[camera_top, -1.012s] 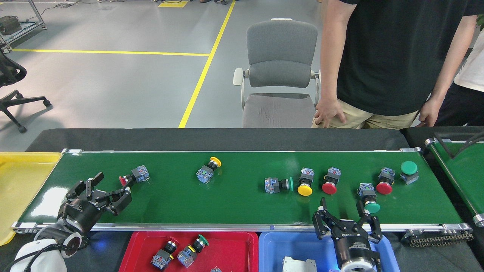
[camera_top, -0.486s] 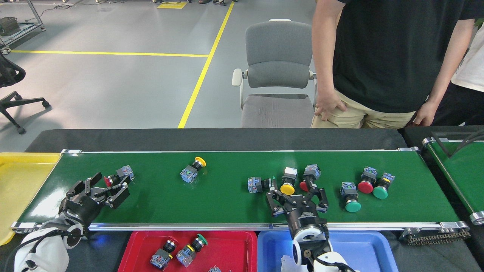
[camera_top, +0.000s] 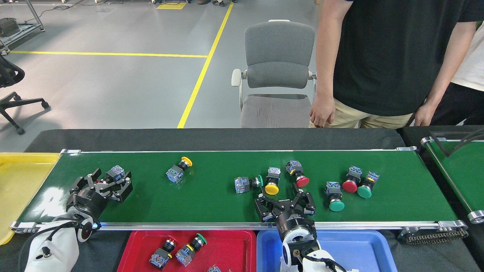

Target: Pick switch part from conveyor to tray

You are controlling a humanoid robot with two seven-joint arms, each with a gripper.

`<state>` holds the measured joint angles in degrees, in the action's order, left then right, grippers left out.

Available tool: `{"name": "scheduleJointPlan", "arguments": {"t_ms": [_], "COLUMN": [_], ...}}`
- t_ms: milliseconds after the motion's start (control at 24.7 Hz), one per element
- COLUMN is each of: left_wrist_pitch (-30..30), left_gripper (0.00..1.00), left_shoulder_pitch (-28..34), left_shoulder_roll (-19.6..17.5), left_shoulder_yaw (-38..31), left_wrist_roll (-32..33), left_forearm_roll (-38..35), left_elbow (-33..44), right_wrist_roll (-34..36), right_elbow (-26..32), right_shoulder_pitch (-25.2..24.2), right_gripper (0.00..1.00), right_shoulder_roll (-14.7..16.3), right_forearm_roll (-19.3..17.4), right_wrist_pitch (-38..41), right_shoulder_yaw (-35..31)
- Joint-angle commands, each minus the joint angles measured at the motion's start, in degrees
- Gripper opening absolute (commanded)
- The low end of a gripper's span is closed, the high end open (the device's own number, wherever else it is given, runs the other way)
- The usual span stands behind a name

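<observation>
Left gripper (camera_top: 107, 181) spread around red switch part (camera_top: 113, 174) near conveyor (camera_top: 211, 204) left end; right gripper (camera_top: 284, 204) spread, nothing held.

A grey office chair (camera_top: 279, 71) stands well beyond the right pincer (camera_top: 284, 202); a person in a black shirt (camera_top: 389, 56) stands just right of the chair, yellow floor lines (camera_top: 200, 79) to its left.

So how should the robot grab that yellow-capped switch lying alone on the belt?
Probably across the dark neck and body of the yellow-capped switch, coming down from above. It lies on its side on the conveyor, cap pointing far-right, with bare belt around it, so fingers fit either side.
</observation>
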<state>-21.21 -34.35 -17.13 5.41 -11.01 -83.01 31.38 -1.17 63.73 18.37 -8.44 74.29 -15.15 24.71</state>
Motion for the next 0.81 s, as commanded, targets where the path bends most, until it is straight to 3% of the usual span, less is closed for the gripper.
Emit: {"name": "scheduleJointPlan", "arguments": {"t_ms": [0,81,121,162,243,324,405,445,526,769], "left_wrist_pitch": [0.2,0.3,0.3,0.3,0.2,-0.4,-3.9,-6.7,-8.9,-15.4], "left_gripper": [0.74,0.74,0.74,0.74,0.73,0.50,0.22,0.12,0.07,0.08], "left_shoulder_pitch": [-0.9,-0.8,-0.8,-0.8,-0.8,-0.5,0.6,2.0,6.8,26.7], "left_shoulder_roll": [0.5,0.8,1.0,1.0,1.3,1.0,1.0,1.1,0.8,-1.9], "left_shoulder_yaw": [0.9,3.7,4.4,4.7,4.8,4.8,4.3,4.2,4.1,4.1], "left_wrist_roll": [-0.6,-0.6,-0.6,-0.6,-0.6,-0.6,-0.7,-0.6,-0.6,0.6], "left_forearm_roll": [-0.2,0.0,0.0,0.0,0.0,0.1,0.7,1.2,2.3,2.4], "left_elbow": [0.4,0.4,0.5,0.5,0.8,1.5,3.7,6.2,14.6,46.6], "right_wrist_roll": [0.0,0.0,0.0,0.0,0.1,0.0,0.0,-0.1,0.1,-0.1], "right_elbow": [-0.6,-1.9,-3.0,-4.0,-5.7,-5.8,-5.4,-5.1,-2.8,14.1], "right_shoulder_pitch": [1.8,3.3,4.1,4.9,6.1,6.3,6.1,6.1,4.7,-4.7], "right_gripper": [0.99,0.96,0.91,0.81,0.43,0.17,0.04,0.02,0.02,0.02], "right_shoulder_roll": [-0.7,-0.7,-0.7,-0.7,-0.7,-0.2,0.3,0.5,1.3,5.0], "right_forearm_roll": [-0.2,-0.9,-1.2,-1.2,-1.2,-1.0,-0.7,-0.7,-0.6,-0.5], "right_wrist_pitch": [-0.5,-0.8,-0.8,-0.8,-0.7,-0.2,-0.1,-0.1,-0.1,7.0], "right_shoulder_yaw": [-0.2,-0.2,-0.2,-0.2,-0.3,-0.2,-0.1,-0.1,0.0,4.5]}}
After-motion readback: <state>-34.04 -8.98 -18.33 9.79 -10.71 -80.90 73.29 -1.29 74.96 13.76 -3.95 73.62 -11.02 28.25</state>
